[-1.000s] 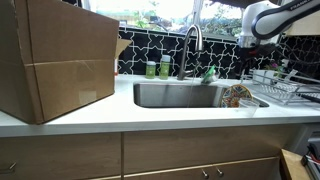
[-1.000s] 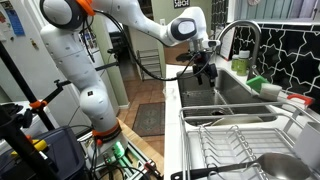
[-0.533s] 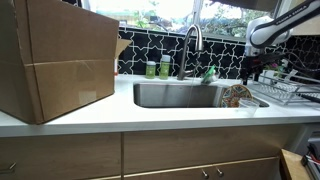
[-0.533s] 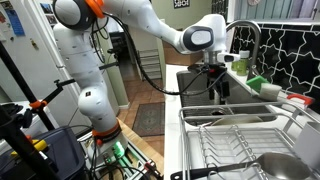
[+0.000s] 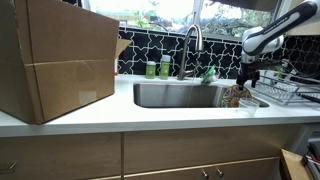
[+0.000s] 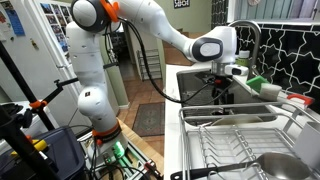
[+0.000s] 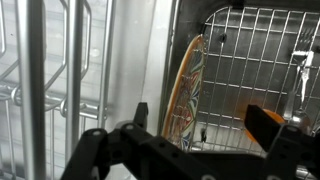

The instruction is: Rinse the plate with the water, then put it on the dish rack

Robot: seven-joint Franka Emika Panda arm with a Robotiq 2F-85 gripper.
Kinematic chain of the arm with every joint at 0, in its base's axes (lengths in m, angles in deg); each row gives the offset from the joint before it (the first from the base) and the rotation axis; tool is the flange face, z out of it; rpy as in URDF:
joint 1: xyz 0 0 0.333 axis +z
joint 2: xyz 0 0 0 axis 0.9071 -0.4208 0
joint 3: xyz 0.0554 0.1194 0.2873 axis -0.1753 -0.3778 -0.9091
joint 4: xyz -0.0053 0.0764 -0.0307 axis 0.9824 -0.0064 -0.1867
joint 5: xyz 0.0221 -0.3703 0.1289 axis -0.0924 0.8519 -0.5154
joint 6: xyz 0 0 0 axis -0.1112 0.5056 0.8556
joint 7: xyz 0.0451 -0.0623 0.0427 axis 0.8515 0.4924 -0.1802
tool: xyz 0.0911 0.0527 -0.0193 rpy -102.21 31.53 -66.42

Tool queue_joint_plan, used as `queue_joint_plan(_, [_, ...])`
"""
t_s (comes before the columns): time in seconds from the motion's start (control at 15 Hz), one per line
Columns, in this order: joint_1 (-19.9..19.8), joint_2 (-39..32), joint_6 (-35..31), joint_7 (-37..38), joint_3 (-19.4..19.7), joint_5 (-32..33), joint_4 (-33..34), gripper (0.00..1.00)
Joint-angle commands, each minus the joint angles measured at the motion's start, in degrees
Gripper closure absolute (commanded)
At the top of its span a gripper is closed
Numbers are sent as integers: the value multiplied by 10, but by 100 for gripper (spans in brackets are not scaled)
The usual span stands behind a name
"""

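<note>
The plate [image 7: 185, 88], painted in many colours, stands on edge against the sink's side wall, over a wire grid on the sink floor. It also shows in an exterior view [image 5: 235, 97]. My gripper [image 7: 204, 126] is open just above it. The plate's rim lies between the fingers, nearer one dark finger [image 7: 140, 114] than the other [image 7: 267, 126], with no contact visible. The gripper shows in both exterior views [image 5: 245, 79] [image 6: 222, 90]. The silver wire dish rack [image 5: 281, 91] [image 6: 236, 150] stands on the counter beside the sink and holds no plate.
A curved faucet [image 5: 192, 40] rises behind the steel sink [image 5: 175, 95]. Two green bottles [image 5: 158, 69] and a green sponge [image 5: 209, 73] sit on the back ledge. A large cardboard box [image 5: 55, 60] stands on the counter. A spoon [image 6: 270, 163] lies in the rack.
The arm has shifted a little and lowered the open gripper over the standing plate. The plate has not moved.
</note>
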Motion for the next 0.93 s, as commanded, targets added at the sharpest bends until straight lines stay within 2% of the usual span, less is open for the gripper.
queue_joint_plan(0.0, [-10,-40,-13,-21,4,-11,33,0])
queue_joint_plan(0.67, [-16,-89,-24,-32,5,7,66,1])
queue_joint_plan(0.8, [-16,-95,-28,-33,5,11,66,11])
queue_joint_plan(0.87, [-16,-98,-30,-32,6,13,67,20])
